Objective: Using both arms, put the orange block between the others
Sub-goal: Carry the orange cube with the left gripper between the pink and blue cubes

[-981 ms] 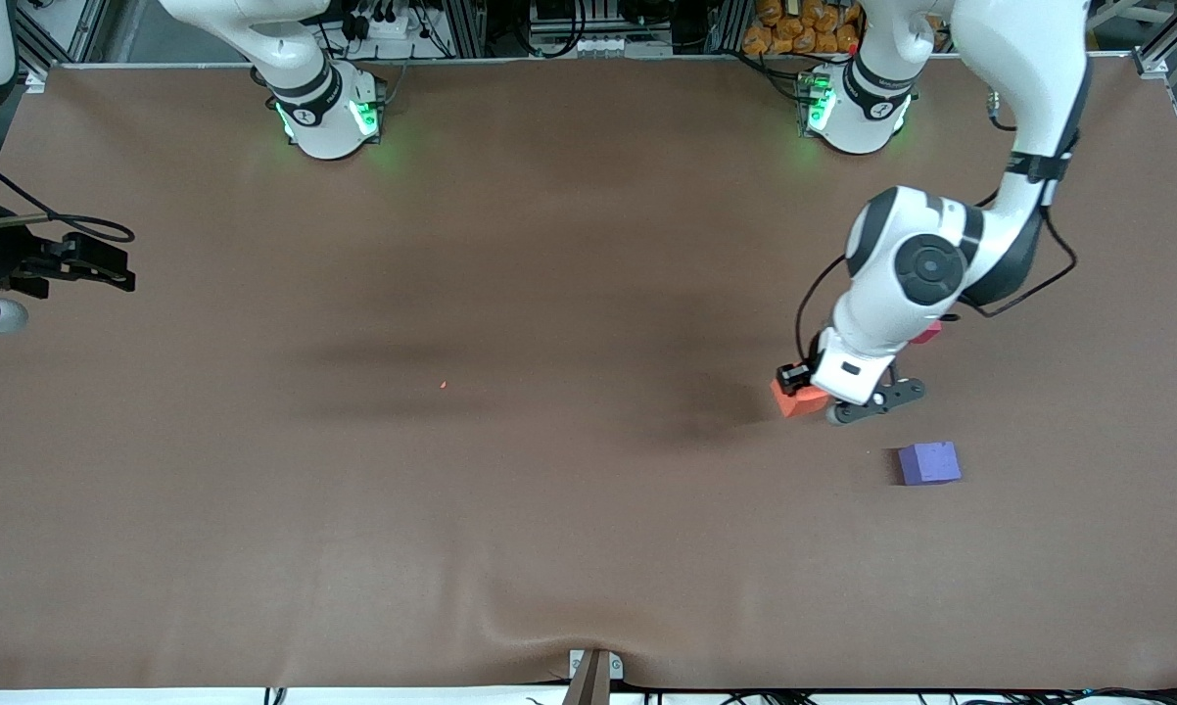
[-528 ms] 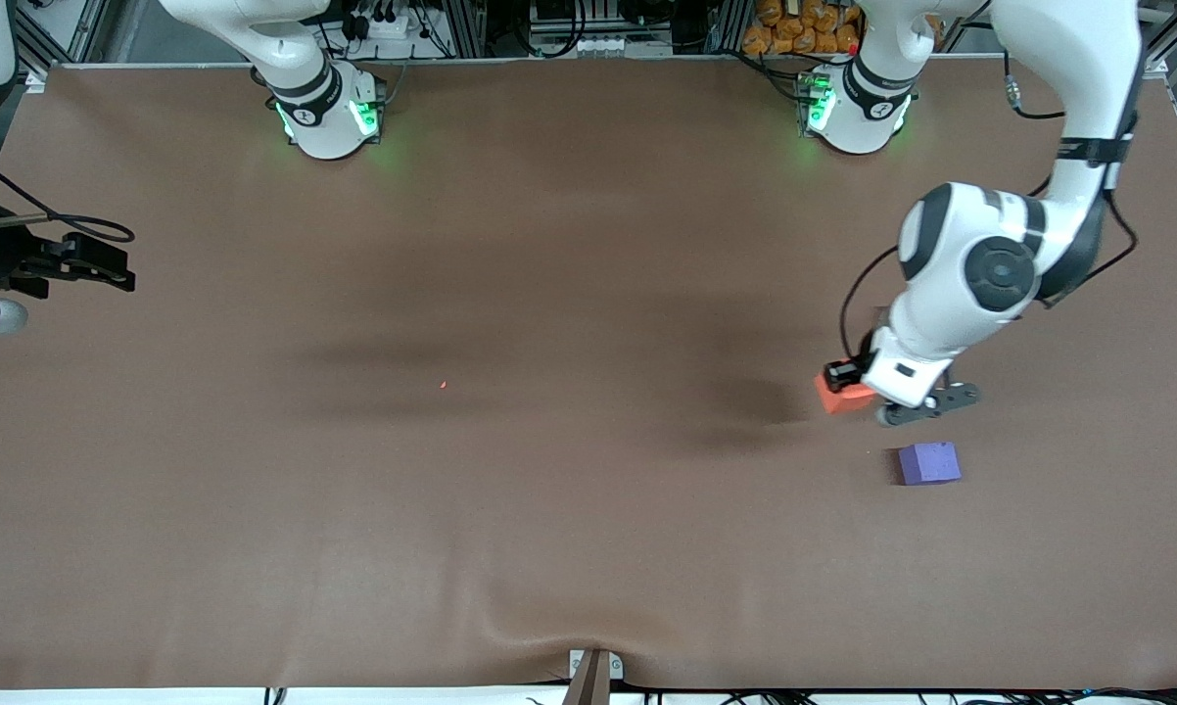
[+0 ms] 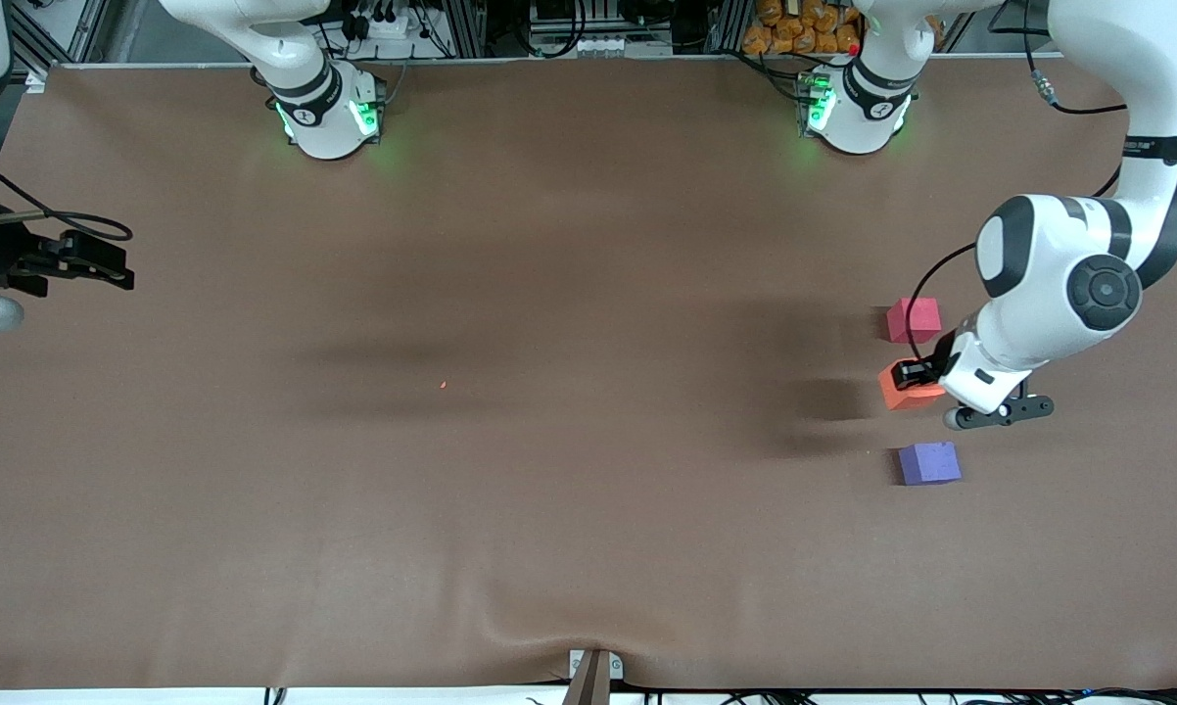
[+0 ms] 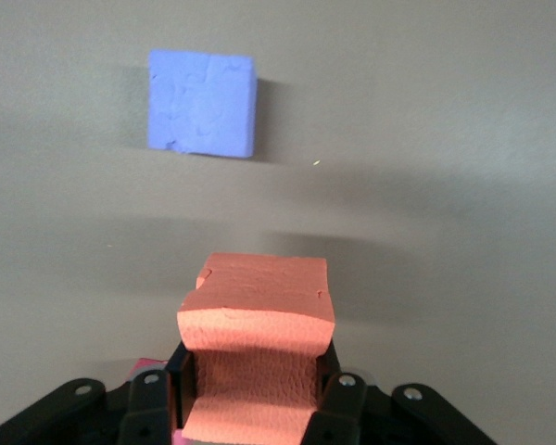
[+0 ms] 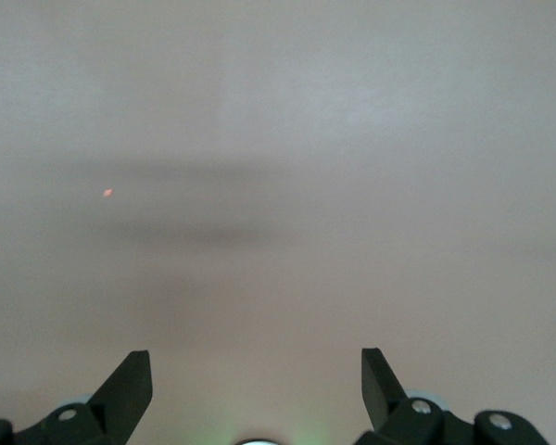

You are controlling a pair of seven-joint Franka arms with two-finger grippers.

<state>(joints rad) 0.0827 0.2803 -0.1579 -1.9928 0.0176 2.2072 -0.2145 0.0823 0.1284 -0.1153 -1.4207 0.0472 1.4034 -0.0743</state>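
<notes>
1. Orange block (image 3: 908,387) is sitting clamped in the left gripper (image 3: 917,377), its foam sides pinched inward between the two fingers (image 4: 187,385).
2. That left gripper is hanging over the strip of table between the red cube (image 3: 913,319) and the purple cube (image 3: 928,463), at the left arm's end of the table.
3. The block is hovering well above the brown mat (image 3: 549,490); a shadow is lying beside it on the mat.
4. Red cube is resting on the mat farther from the front camera than the block, just beside it in the front view, with a small gap showing between them.
5. Purple cube is resting nearer to the front camera than the block, clearly apart from it; in the left wrist view it (image 4: 202,102) is lying flat and square ahead of the held block (image 4: 258,343).
6. Left arm (image 3: 1059,284) is reaching down from its base (image 3: 858,108) and bending back toward the cubes.
7. Right gripper (image 5: 257,385) is waiting at the right arm's end of the table with its fingers (image 5: 130,389) spread wide apart, holding nothing, over bare mat.
8. Tiny orange speck (image 3: 443,384) is lying on the mat near the middle of the table, well apart from the cubes.
</notes>
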